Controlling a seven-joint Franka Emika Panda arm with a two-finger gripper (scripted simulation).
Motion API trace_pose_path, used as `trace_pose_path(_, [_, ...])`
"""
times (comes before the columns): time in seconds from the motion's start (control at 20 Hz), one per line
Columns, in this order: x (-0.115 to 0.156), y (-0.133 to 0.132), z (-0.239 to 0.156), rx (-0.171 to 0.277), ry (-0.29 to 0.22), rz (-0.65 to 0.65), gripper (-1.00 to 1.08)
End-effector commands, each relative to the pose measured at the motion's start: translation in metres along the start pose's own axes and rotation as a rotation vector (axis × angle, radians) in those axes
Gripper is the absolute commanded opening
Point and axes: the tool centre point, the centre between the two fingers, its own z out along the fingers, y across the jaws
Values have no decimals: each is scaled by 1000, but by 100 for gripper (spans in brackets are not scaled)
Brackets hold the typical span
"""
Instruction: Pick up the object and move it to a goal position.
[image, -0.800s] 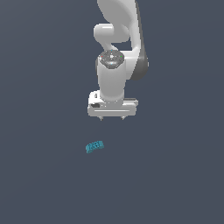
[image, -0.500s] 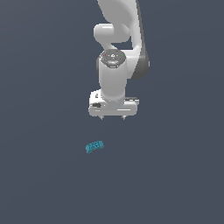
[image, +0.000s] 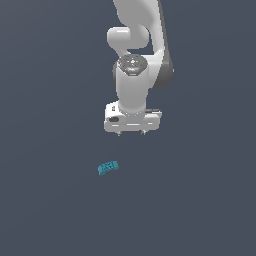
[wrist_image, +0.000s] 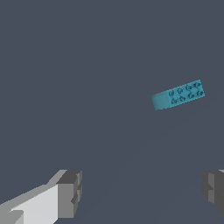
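Observation:
The object is a tiny teal-blue oblong block (image: 108, 168) with small studs on top, lying on the dark grey floor. It also shows in the wrist view (wrist_image: 178, 95), lying at a slant. My white gripper (image: 131, 133) hangs above the floor, up and toward the exterior view's right of the block, not touching it. Its two short fingertips (image: 119, 133) stand apart and nothing is between them. In the wrist view the grey finger pads (wrist_image: 70, 194) stand wide apart, with the block well beyond the gap between them.
The white arm (image: 137, 60) rises from the gripper to the top of the exterior view. A plain dark grey floor (image: 200, 200) surrounds the block.
The gripper has moved a little toward the exterior view's right and slightly higher. The block has not moved.

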Motion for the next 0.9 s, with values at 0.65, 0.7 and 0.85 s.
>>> trace_pose_path(0.65, [20,21,19,11,1,262,100])
trace_pose_path(0.7, [22,24,22,12,2,293,100])
trace_pose_path(0.85, [29,32,29,14,2,390,100])
